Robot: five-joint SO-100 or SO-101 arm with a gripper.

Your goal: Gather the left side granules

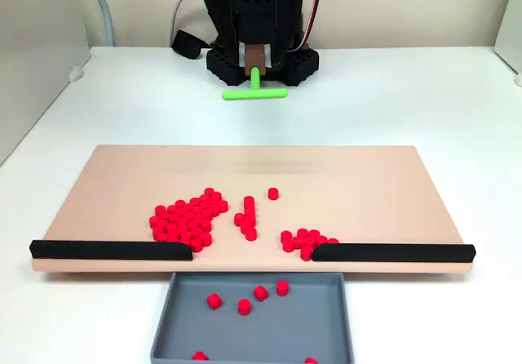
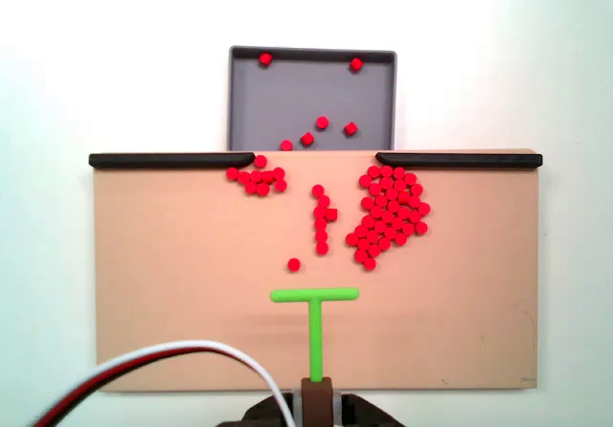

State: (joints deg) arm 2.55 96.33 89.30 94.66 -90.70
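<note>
Granules (image 1: pixel 186 218) lay heaped lower left on our board (image 1: pixel 122 176); our hand (image 1: pixel 255 64), top centre, gripped the T-tool (image 1: pixel 254 93) for sweeping.

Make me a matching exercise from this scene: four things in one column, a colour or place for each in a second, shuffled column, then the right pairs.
Things:
1. T-shaped tool
2. tray
3. two black rails
4. biggest heap of granules

Descriptions:
A. grey, with a few red granules inside
B. green, held by the gripper
C. along the board edge nearest the tray, with a gap between them
D. on the board, at the right in the fixed view from behind the arm

Pairs: 1-B, 2-A, 3-C, 4-D
</note>
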